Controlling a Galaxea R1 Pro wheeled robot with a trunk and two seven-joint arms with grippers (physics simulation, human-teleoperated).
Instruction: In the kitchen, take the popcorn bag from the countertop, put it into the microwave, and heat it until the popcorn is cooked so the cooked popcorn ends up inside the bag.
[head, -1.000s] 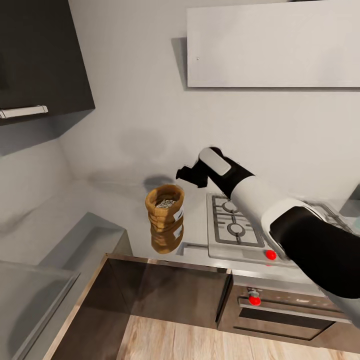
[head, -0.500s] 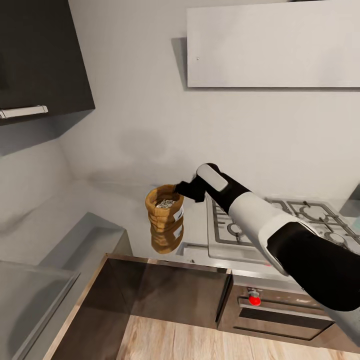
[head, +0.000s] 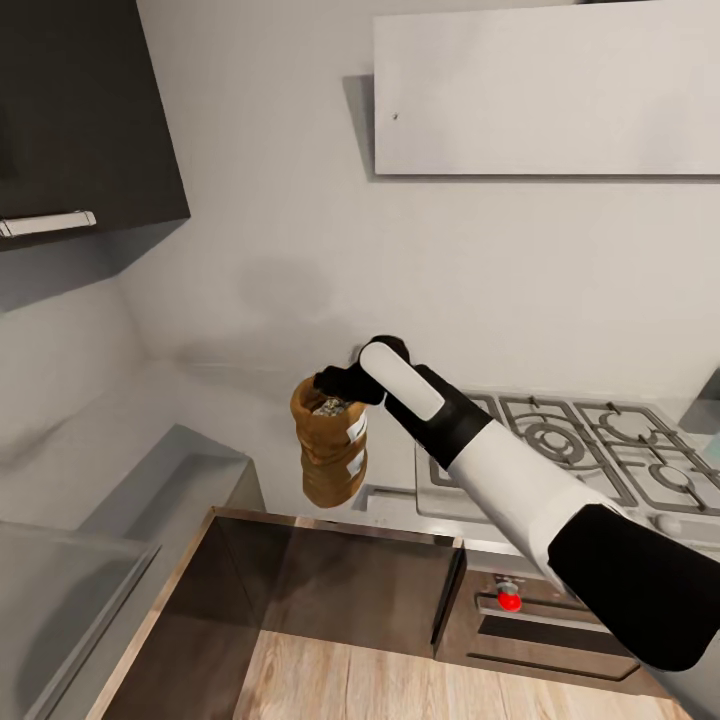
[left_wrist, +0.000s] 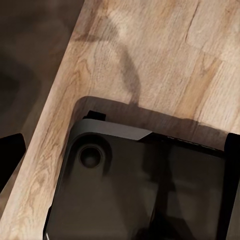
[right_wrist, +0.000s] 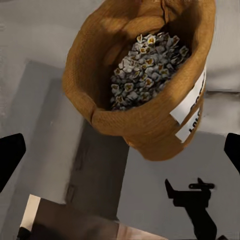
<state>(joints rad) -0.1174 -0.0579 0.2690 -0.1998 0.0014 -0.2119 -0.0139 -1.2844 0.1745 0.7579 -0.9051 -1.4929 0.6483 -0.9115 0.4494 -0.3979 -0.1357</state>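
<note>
Head view, left to right: a dark upper cabinet with a pale bar handle (head: 47, 223); below it, the grey, slightly reflective stone-like countertop (head: 200, 455) over dark brown cabinet fronts; the tan-brown burlap popcorn bag (head: 330, 445), upright on the countertop just beside the steel gas hob with grates (head: 560, 455), its wide mouth open upward. The black right gripper (head: 338, 382) hangs directly over the bag's mouth, jaws spread wide and holding nothing. A white flat hood (head: 545, 90) sits above the hob. Right wrist view: the bag (right_wrist: 145, 120) lies between the two parted black fingertips (right_wrist: 9, 155), with pale greyish kernels of popcorn (right_wrist: 145, 67) clustered inside. Left wrist view: light wood floor (left_wrist: 165, 55) and a dark grey base plate (left_wrist: 130, 185); the left gripper's fingertips (left_wrist: 10, 155) stand wide apart, empty
</note>
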